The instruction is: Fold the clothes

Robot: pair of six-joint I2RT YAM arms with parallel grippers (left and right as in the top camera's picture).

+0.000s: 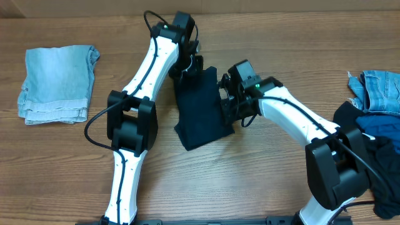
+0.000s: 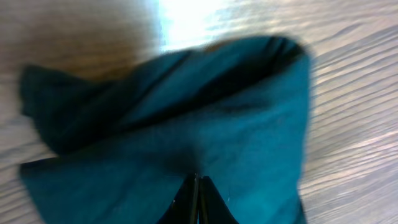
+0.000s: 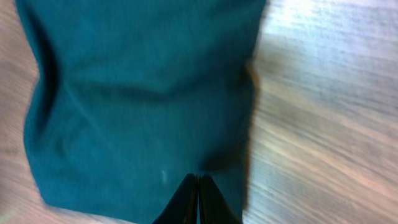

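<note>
Folding stands partway: one light-blue denim piece lies folded flat at the far left of the table. A dark garment sits in the middle as a compact, slightly skewed rectangle, apparently mid-fold. The left hand is pinched tight on cloth at its far edge, the right hand likewise at its right edge. At the right a heap of denim and dark clothes lies unfolded, so most of the work seems left. The table is brown wood grain under bright light; almost nothing of the room shows beyond it
</note>
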